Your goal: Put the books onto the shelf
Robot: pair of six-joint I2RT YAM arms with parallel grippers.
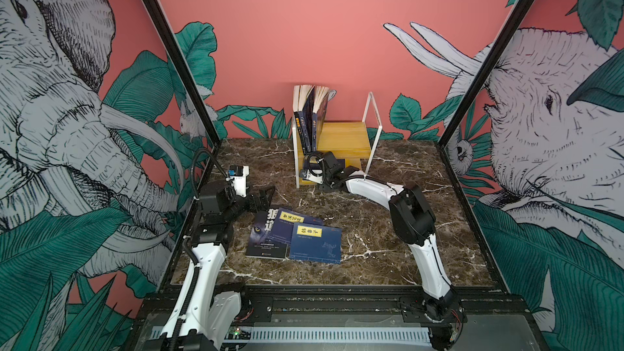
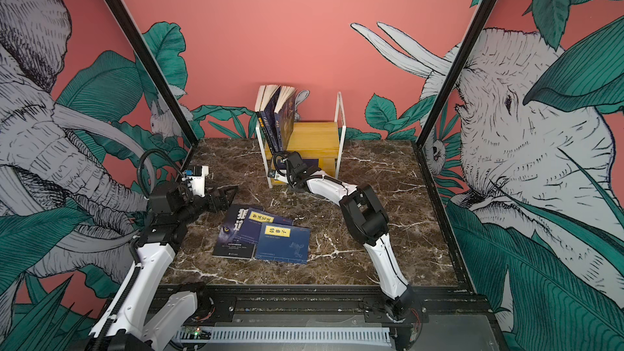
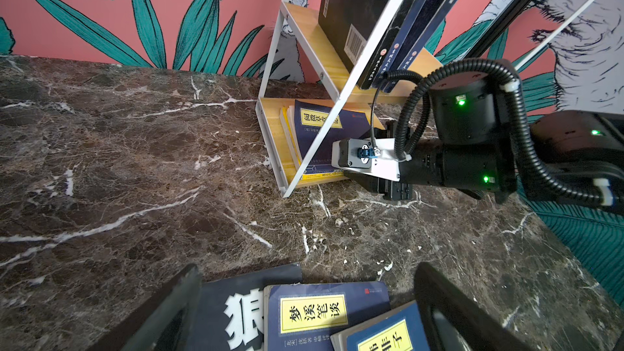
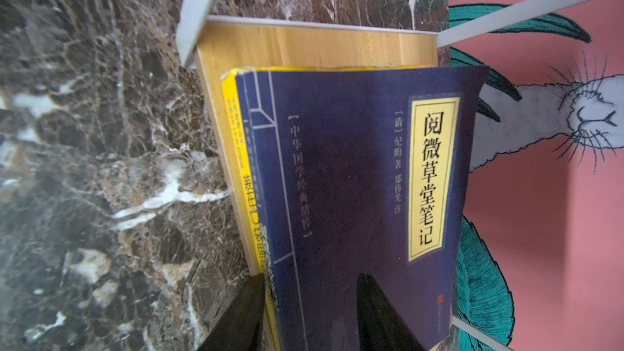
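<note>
rightward — open shelf [image 1: 344,136] room beside upright books [image 1: 309,123]

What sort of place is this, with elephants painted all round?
Likely a robot test booth, not a real room: mural walls box in a marble tabletop, with a left arm and right arm mounted at its front.

yellow book [image 4: 234,102] — mostly hidden under navy book [image 4: 354,180], right fingers [image 4: 243,319] cropped
</note>
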